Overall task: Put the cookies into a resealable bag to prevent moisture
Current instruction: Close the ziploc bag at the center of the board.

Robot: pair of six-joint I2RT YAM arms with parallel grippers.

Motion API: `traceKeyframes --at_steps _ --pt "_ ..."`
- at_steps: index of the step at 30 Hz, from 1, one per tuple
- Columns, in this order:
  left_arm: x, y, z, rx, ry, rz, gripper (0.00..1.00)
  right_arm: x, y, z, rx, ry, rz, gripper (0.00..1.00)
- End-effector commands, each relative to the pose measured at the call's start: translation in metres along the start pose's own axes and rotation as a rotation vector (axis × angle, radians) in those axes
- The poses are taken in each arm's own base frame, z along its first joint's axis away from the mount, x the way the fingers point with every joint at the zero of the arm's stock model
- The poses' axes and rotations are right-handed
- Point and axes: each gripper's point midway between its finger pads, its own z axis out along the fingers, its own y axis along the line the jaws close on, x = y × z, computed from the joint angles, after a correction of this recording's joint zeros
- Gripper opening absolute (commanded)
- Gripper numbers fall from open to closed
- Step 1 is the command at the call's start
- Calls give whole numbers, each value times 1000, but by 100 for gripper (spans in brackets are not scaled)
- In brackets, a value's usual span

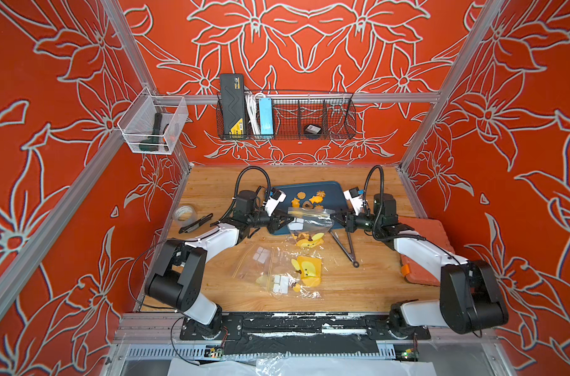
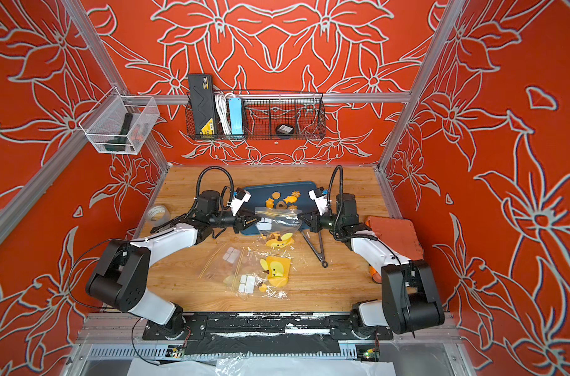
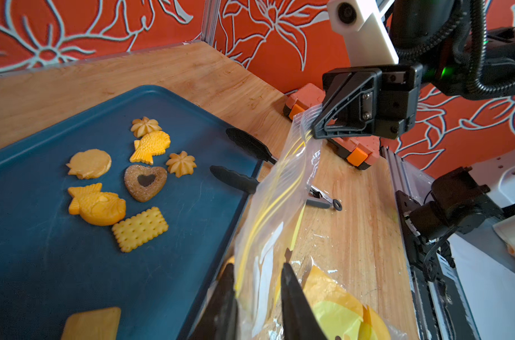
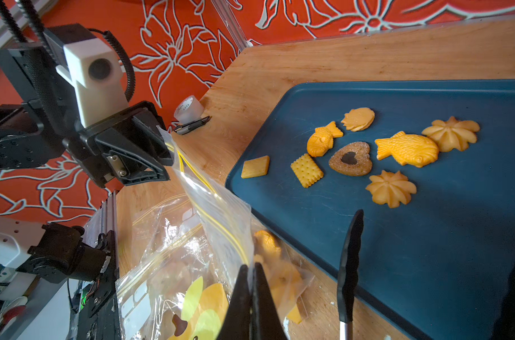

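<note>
1. The right gripper (image 4: 252, 268) is pinched tight on one end of the bag's (image 1: 309, 221) zip top.
2. The left gripper's (image 3: 257, 270) jaws stand a little apart around the other end. I cannot tell if they touch it.
3. Most of the cookies (image 3: 97, 206) lie on the blue tray (image 3: 59, 265), just beside the bag. A cookie shape seems to show through the bag too.
4. With loose jaws on the left, that end may slip out. Then the bag may hang from one corner and swing.
5. If the zip is not shut all along, cookies inside may tumble onto the table (image 1: 358, 286).
6. A swinging bag may also bump the black tongs (image 3: 244, 144) resting on the tray's edge.
</note>
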Motion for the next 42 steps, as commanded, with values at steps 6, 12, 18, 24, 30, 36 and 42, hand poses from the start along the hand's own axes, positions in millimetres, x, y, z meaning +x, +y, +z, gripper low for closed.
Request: traceKeyframes --at_steps 6,12,18,24,30,36,42 --pt "-19 -7 2 42 -48 60 22 3 2 -1 -11 12 -2 0" --pt "-25 -10 -2 33 -74 86 22 4 2 -2 -10 14 1 0" --pt "-20 -8 0 30 -56 74 14 4 1 -2 -2 13 0 0" --pt "-15 -5 1 20 -41 65 8 3 2 -3 3 9 -4 0" --pt "-15 -3 0 2 -36 64 0 4 7 -11 20 -3 -12 0" --pt "-21 -1 -6 -44 -57 81 0 8 24 -20 16 -11 -23 0" --pt "-24 -4 -11 -44 -77 91 0 20 41 -22 41 2 -39 0"
